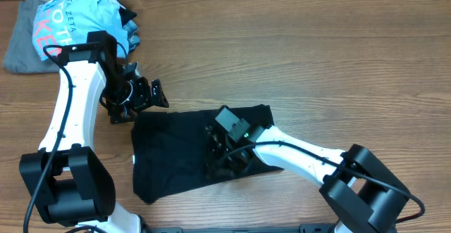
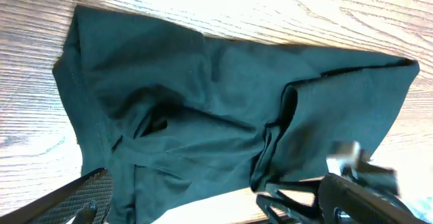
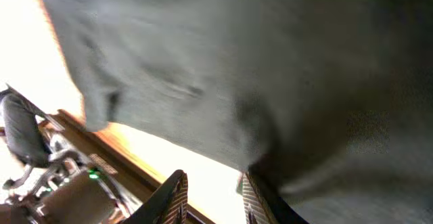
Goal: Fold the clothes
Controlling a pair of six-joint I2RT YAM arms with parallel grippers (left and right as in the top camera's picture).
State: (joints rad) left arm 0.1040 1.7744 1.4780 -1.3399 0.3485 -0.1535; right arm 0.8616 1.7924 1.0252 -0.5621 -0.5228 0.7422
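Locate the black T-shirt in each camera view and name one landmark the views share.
Overhead: the black T-shirt lies at lower centre.
Left wrist: it fills most of the picture, from the left edge to the far right.
Right wrist: it covers the top and right, washed out to grey.
Shared landmark: the wooden table, bare at upper left in the left wrist view, a narrow strip at lower left in the right wrist view.

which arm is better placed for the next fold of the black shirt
Right, probably: the right gripper is down on the black T-shirt, fabric against its fingers. The left gripper hangs open beside the shirt's corner.
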